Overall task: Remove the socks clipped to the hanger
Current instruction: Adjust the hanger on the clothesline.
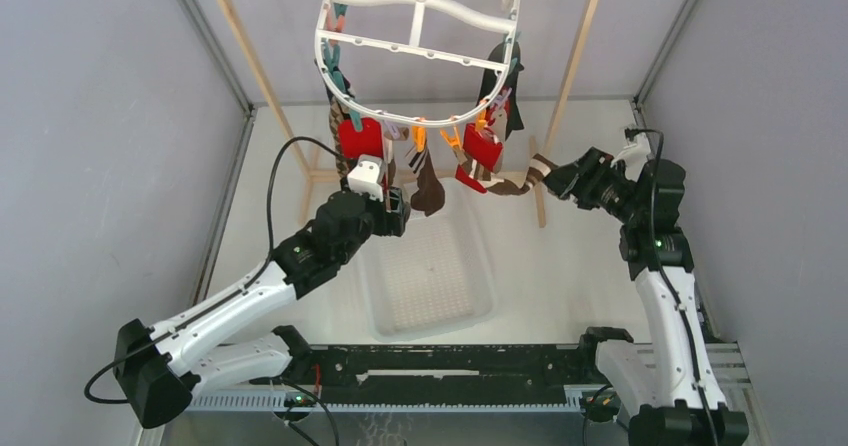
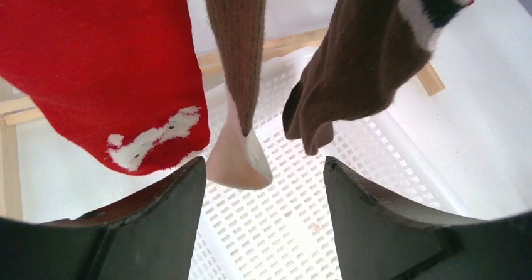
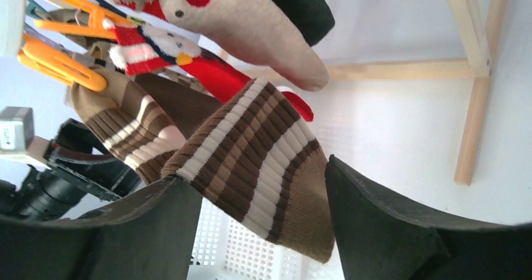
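Note:
The white oval hanger [image 1: 400, 50] hangs from a metal rod, with socks clipped round its lower rim. My left gripper [image 1: 397, 208] is open under a red sock with white marks [image 2: 94, 66]. The beige toe of a brown ribbed sock [image 2: 235, 54] dangles just beyond its fingertips, and nothing lies between them [image 2: 264, 162]. A dark brown sock [image 2: 357, 66] hangs to the right. My right gripper [image 1: 555, 178] stands open, and the free end of a brown striped sock [image 3: 251, 154] lies across the gap between its jaws [image 3: 258, 170]. That sock is still clipped by an orange clip [image 3: 56, 66].
A white perforated basket [image 1: 430, 276] sits on the table below the hanger. The wooden rack [image 1: 575, 56] and its foot bar [image 3: 470, 104] frame the back. A beige sock with red dots [image 3: 251, 22] and a black sock [image 1: 498, 91] hang at the right.

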`<state>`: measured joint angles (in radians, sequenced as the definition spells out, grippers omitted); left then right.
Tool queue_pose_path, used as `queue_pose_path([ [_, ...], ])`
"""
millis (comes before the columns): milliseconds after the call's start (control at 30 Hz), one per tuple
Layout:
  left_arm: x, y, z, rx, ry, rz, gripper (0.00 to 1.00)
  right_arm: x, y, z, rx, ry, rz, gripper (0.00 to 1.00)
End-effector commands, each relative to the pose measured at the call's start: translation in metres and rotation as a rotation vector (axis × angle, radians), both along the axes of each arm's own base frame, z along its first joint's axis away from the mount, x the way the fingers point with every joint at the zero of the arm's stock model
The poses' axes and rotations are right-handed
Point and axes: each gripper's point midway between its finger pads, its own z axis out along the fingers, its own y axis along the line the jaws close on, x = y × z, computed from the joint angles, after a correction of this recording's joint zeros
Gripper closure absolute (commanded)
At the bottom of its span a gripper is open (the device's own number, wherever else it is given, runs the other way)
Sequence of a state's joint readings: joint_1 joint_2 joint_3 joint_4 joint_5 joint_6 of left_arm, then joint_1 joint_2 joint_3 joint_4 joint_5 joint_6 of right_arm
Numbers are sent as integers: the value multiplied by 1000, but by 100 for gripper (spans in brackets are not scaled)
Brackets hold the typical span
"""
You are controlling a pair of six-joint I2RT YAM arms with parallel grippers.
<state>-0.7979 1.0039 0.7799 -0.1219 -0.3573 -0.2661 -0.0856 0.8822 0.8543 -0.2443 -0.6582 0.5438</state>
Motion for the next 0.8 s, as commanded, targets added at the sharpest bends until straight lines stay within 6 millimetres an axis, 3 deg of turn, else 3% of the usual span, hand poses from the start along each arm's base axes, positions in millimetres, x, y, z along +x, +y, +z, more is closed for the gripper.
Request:
queue_pose_path([
  [0, -4, 4, 33, -82, -54, 9, 25, -20, -4, -19, -69, 21, -45, 20],
  [167, -10, 12, 34, -84, -58, 18, 23, -36, -4, -38, -87, 46, -71, 17],
  [267, -11, 15, 36, -76, -60, 22, 23, -33, -15, -49, -106, 73, -137, 10],
  [300, -11, 15, 36, -75, -61, 21, 23, -32, -17, -51, -104, 82, -148, 2],
  [400, -11, 16, 36, -72, -61, 21, 23, -25, -16, -52, -83, 95, -143, 0],
  [600, -12, 21, 35, -55, -70, 33, 23, -30, -8, -37, -51, 49, -96, 0],
  [767, -6, 21, 34, -23, -75, 40, 23, -56, 20, -18, -52, -10, 13, 9],
])
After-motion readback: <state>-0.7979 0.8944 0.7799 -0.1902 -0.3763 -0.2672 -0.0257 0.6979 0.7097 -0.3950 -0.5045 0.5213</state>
